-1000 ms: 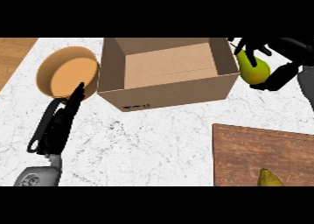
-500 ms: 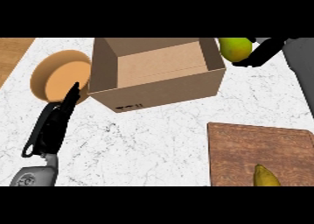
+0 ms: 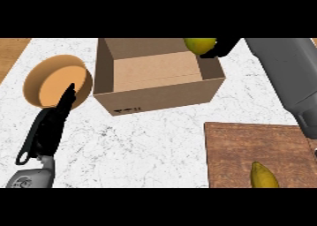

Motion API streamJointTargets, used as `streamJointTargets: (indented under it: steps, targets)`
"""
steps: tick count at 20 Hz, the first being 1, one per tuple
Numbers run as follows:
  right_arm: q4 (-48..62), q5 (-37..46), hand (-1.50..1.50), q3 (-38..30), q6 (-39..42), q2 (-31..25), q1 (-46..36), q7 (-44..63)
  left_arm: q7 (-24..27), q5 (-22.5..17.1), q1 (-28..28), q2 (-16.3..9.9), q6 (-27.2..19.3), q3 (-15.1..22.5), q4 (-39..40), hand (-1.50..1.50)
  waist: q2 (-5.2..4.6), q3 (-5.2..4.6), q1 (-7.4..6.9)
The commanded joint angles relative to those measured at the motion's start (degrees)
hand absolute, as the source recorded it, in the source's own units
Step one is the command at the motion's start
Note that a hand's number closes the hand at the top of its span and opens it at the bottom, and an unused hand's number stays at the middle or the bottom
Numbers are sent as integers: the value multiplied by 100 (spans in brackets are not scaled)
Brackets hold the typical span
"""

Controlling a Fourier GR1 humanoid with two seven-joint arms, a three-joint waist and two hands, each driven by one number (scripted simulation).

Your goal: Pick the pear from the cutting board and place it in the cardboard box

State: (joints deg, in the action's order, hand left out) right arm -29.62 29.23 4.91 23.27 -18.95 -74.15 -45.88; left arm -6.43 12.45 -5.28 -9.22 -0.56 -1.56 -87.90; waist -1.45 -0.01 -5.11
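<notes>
Our left hand (image 3: 53,119) rests by the orange bowl (image 3: 47,90), fingers straight and pressed together, holding nothing. To its right sits the open cardboard box (image 3: 157,86). Our right hand (image 3: 219,46) is up at the box's far right corner, curled round the pear (image 3: 200,44). We think we are at the putting-in step. Next we should lower the pear into the box and let go. The pear looks yellow-green, smooth and round. Nearer us, below that hand, a cutting board (image 3: 248,141) holds another yellow fruit (image 3: 263,176).
</notes>
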Motion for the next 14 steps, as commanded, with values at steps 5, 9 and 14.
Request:
streamJointTargets:
  steps: [5, 9, 14]
  targets:
    - [844, 285, 150, 370, 38, 1041, -726, 18, 346, 18, 389, 76, -7, 56, 58, 0, 23, -9, 66]
    - [1263, 574, 150, 595, -181, 1194, -626, -342, 201, 85, 138, 84, -85, 21, 119, 0, 20, -4, 163]
    - [1743, 779, 150, 639, -786, 1851, -839, 268, 95, -128, 122, -84, 98, -175, -26, 0, 15, -6, 116]
